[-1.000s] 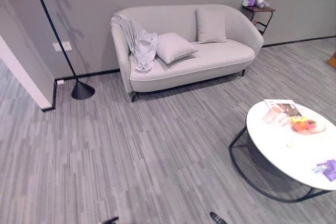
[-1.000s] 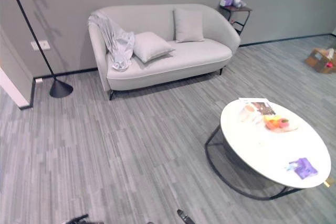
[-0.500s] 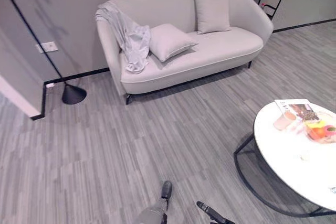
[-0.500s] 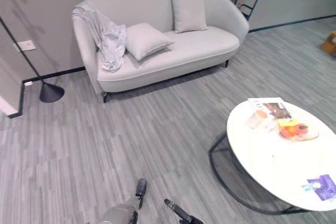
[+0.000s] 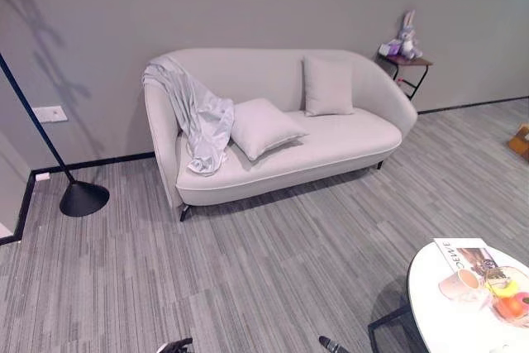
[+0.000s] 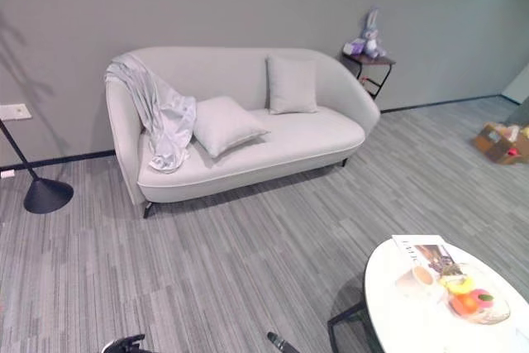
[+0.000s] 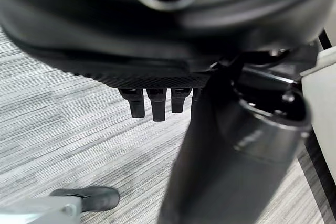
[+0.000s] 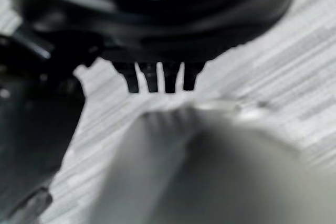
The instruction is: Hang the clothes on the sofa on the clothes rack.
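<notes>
I see a white table [image 6: 397, 313] bearing cup [image 6: 423, 275], magazine [image 6: 412, 245] and fruit bowl [image 6: 478, 304] right of the fingers [image 8: 150, 80]; plush rabbit [image 6: 369, 27] far beyond.

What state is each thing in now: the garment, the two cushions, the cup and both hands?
Garment: draped over the arm of the sofa, not yet hung.
Front cushion: lying tilted on the seat.
Back cushion: upright against the backrest.
Cup: upright on the table.
Left hand: open, empty.
Right hand: open, empty.
</notes>
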Controlling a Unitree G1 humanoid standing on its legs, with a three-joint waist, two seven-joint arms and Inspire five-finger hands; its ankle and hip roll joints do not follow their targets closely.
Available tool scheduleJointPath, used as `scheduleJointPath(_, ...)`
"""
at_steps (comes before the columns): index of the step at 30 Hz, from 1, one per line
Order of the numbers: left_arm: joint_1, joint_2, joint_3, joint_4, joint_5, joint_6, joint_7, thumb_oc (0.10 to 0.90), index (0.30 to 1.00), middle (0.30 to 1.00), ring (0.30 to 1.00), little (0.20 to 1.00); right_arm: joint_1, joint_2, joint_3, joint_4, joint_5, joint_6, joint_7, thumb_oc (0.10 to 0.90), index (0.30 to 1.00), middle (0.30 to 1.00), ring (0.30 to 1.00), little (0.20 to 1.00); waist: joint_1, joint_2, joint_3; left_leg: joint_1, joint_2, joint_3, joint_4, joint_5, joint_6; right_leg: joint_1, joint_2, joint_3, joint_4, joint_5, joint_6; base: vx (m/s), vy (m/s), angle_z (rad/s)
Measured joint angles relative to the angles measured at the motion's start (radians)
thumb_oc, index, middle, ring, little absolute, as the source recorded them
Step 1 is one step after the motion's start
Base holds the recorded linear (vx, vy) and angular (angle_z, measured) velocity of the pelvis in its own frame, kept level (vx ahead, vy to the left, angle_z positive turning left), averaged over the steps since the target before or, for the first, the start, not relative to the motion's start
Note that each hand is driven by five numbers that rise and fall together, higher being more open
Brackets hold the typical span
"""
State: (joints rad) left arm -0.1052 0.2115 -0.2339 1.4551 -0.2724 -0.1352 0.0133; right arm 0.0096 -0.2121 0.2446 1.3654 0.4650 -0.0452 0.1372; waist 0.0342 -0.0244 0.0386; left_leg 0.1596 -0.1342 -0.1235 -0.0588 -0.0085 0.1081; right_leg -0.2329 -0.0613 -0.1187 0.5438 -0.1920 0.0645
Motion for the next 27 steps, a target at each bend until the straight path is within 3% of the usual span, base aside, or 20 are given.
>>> scheduleJointPath(1,0.008,0.0,0.006,0.004,0.004,-0.002,0.003,0.8,0.9,0.9,0.9,0.9,0.011,0.0,-0.012,0.0,0.021,0.002,0.003,0.8,0.9,0.9,0.9,0.9,-0.003,0.003,0.001,0.006,0.0,-0.034,0.011,-0.035,-0.051,-0.016,0.049,0.05,-0.134,0.005,-0.002,0.57,-0.229,0.67)
scheduleJointPath(2,0.003,-0.008,0.015,0.026,0.007,-0.001,0.002,0.8,0.9,0.9,0.9,0.9,0.018,0.001,-0.016,-0.009,0.043,-0.003,0.002,0.8,0.9,0.9,0.9,0.9,-0.024,0.011,0.003,-0.004,0.008,-0.056,0.019,-0.061,-0.063,-0.008,0.101,0.112,-0.341,0.028,-0.003,0.31,-0.093,0.77)
scheduleJointPath(3,-0.006,-0.011,0.014,0.037,0.018,0.0,0.001,0.8,0.9,0.9,0.9,0.9,0.014,0.006,-0.021,0.0,0.059,0.001,0.0,0.8,0.9,0.9,0.9,0.9,-0.045,0.008,0.017,0.019,0.007,-0.049,-0.001,-0.061,-0.063,-0.02,0.114,0.124,-0.449,0.082,-0.004,0.42,-0.137,0.88)
scheduleJointPath(4,0.005,-0.011,0.01,0.032,0.023,-0.001,0.001,0.8,0.9,0.9,0.9,0.9,0.016,0.011,-0.023,0.002,0.065,0.01,0.0,0.8,0.9,0.9,0.9,0.9,-0.048,-0.005,0.025,0.052,-0.008,-0.051,-0.029,-0.055,-0.063,-0.051,0.108,0.123,-0.469,0.128,-0.012,0.45,-0.156,0.55)
scheduleJointPath(5,0.031,-0.008,0.014,0.043,0.039,0.0,-0.001,0.8,0.9,0.9,0.9,0.9,0.015,0.023,-0.046,0.011,0.07,0.013,0.0,0.8,0.9,0.9,0.9,0.9,-0.048,-0.022,0.027,0.092,-0.031,-0.07,-0.033,-0.087,-0.034,-0.072,0.109,0.14,-0.517,0.203,-0.006,0.55,-0.243,0.29)
scheduleJointPath(6,0.044,-0.011,0.018,0.055,0.039,0.0,0.002,0.8,0.9,0.9,0.9,0.9,0.017,0.028,-0.057,0.017,0.07,0.013,0.0,0.8,0.9,0.9,0.9,0.9,-0.052,-0.025,0.023,0.114,-0.036,-0.091,-0.033,-0.105,-0.025,-0.069,0.107,0.151,-0.535,0.222,-0.012,0.42,-0.199,0.56)
scheduleJointPath(7,0.071,-0.014,0.022,0.061,0.039,0.001,0.003,0.8,0.9,0.9,0.9,0.9,0.028,0.037,-0.082,0.037,0.074,0.011,0.001,0.8,0.9,0.9,0.9,0.9,-0.062,-0.026,0.018,0.16,-0.032,-0.138,-0.032,-0.127,-0.022,-0.051,0.1,0.147,-0.505,0.253,-0.039,0.46,-0.245,0.79)
scheduleJointPath(9,0.095,-0.013,0.034,0.064,0.038,0.0,0.001,0.8,0.9,0.9,0.9,0.9,0.039,0.031,-0.098,0.051,0.091,0.015,0.001,0.8,0.9,0.9,0.9,0.9,-0.056,-0.022,0.009,0.204,-0.011,-0.15,-0.004,-0.134,-0.035,-0.009,0.106,0.126,-0.491,0.402,-0.095,0.42,-0.256,0.78)
scheduleJointPath(10,0.11,-0.019,0.048,0.073,0.037,0.0,0.004,0.8,0.9,0.9,0.9,0.9,0.029,0.026,-0.108,0.068,0.092,0.015,0.001,0.8,0.9,0.9,0.9,0.9,-0.05,-0.005,0.001,0.209,0.012,-0.158,0.024,-0.139,-0.048,0.011,0.121,0.117,-0.487,0.397,-0.112,0.44,-0.282,0.62)
scheduleJointPath(11,0.12,-0.023,0.09,0.087,0.036,-0.001,0.003,0.8,0.9,0.9,0.9,0.9,0.022,0.016,-0.089,0.077,0.099,0.015,-0.001,0.8,0.9,0.9,0.9,0.9,-0.044,-0.007,-0.007,0.183,0.014,-0.154,0.153,-0.158,-0.118,0.067,0.121,0.107,-0.515,0.385,-0.139,0.31,-0.193,0.53)
scheduleJointPath(12,0.123,-0.02,0.099,0.086,0.034,-0.002,0.003,0.8,0.9,0.9,0.9,0.9,0.011,0.015,-0.083,0.074,0.099,0.012,-0.001,0.8,0.9,0.9,0.9,0.9,-0.038,-0.012,-0.006,0.164,0.021,-0.141,0.199,-0.174,-0.128,0.096,0.121,0.105,-0.538,0.363,-0.156,0.43,-0.267,0.56)
scheduleJointPath(14,0.108,-0.019,0.111,0.085,-0.004,-0.011,0.002,0.8,0.9,0.9,0.9,0.9,-0.021,0.009,-0.084,0.07,0.108,0.009,-0.006,0.8,0.9,0.9,0.9,0.9,-0.012,-0.02,-0.009,0.094,0.042,-0.139,0.405,-0.185,-0.184,0.194,0.14,0.081,-0.633,0.358,-0.177,0.35,-0.229,0.41)
scheduleJointPath(16,0.101,-0.018,0.109,0.064,-0.006,-0.011,0.006,0.8,0.9,0.9,0.9,0.9,-0.03,0.01,-0.078,0.029,0.108,-0.003,-0.012,0.8,0.9,0.9,0.9,0.9,-0.01,-0.034,-0.006,0.036,0.061,-0.115,0.519,-0.165,-0.225,0.222,0.142,0.063,-0.637,0.322,-0.198,0.24,-0.205,0.46)
scheduleJointPath(18,0.07,-0.003,0.099,0.021,-0.011,-0.015,0.022,0.8,0.9,0.9,0.9,0.9,-0.061,0.02,-0.064,0.019,0.103,-0.013,-0.018,0.8,0.9,0.9,0.9,0.9,0.004,-0.062,0.017,-0.093,0.111,-0.035,0.745,-0.153,-0.232,0.251,0.138,0.051,-0.638,0.294,-0.213,0.18,-0.169,0.32)
scheduleJointPath(19,0.054,0.01,0.098,0.015,-0.015,-0.021,0.024,0.8,0.9,0.9,0.9,0.9,-0.085,0.022,-0.038,0.022,0.103,-0.014,-0.02,0.8,0.9,0.9,0.9,0.9,0.01,-0.071,0.033,-0.164,0.155,0.003,0.831,-0.148,-0.188,0.271,0.137,0.045,-0.637,0.29,-0.218,0.21,-0.151,0.11)
scheduleJointPath(20,0.048,0.015,0.094,-0.003,-0.012,-0.021,0.026,0.8,0.9,0.9,0.9,0.9,-0.109,0.026,-0.033,0.02,0.093,-0.011,-0.026,0.8,0.9,0.9,0.9,0.9,0.011,-0.081,0.035,-0.207,0.181,0.017,0.851,-0.14,-0.185,0.284,0.128,0.044,-0.638,0.274,-0.222,0.32,-0.091,0.01)
scheduleJointPath(21,0.031,0.031,0.068,-0.007,0.0,-0.022,0.036,0.8,0.9,0.9,0.9,0.9,-0.14,0.027,-0.02,0.022,0.085,-0.012,-0.045,0.8,0.9,0.9,0.9,0.9,0.008,-0.089,0.056,-0.283,0.26,0.108,0.841,-0.12,-0.164,0.321,0.105,0.045,-0.645,0.256,-0.215,0.29,-0.016,-0.03)
scheduleJointPath(22,0.029,0.031,0.067,-0.007,0.0,-0.022,0.037,0.8,0.9,0.9,0.9,0.9,-0.141,0.026,-0.019,0.022,0.085,-0.013,-0.046,0.8,0.9,0.9,0.9,0.9,0.008,-0.091,0.057,-0.288,0.265,0.115,0.836,-0.118,-0.164,0.326,0.101,0.045,-0.645,0.254,-0.215,0.23,0.011,0.04)
scheduleJointPath(24,0.009,0.034,0.069,-0.009,-0.001,-0.023,0.041,0.8,0.9,0.9,0.9,0.9,-0.142,0.005,-0.017,-0.004,0.08,-0.011,-0.073,0.8,0.9,0.9,0.9,0.9,0.004,-0.097,0.078,-0.347,0.248,0.169,0.546,-0.092,-0.186,0.355,0.034,0.043,-0.645,0.217,-0.181,0.19,0.082,0.0)
scheduleJointPath(27,0.029,-0.009,0.08,0.003,-0.009,-0.019,0.04,0.8,0.9,0.9,0.9,0.9,-0.103,-0.035,0.011,-0.058,0.066,-0.013,-0.081,0.8,0.9,0.9,0.9,0.9,0.001,-0.025,0.068,-0.34,0.221,0.167,0.263,-0.026,-0.235,0.392,0.018,0.031,-0.646,0.188,-0.126,0.25,0.098,-0.1)
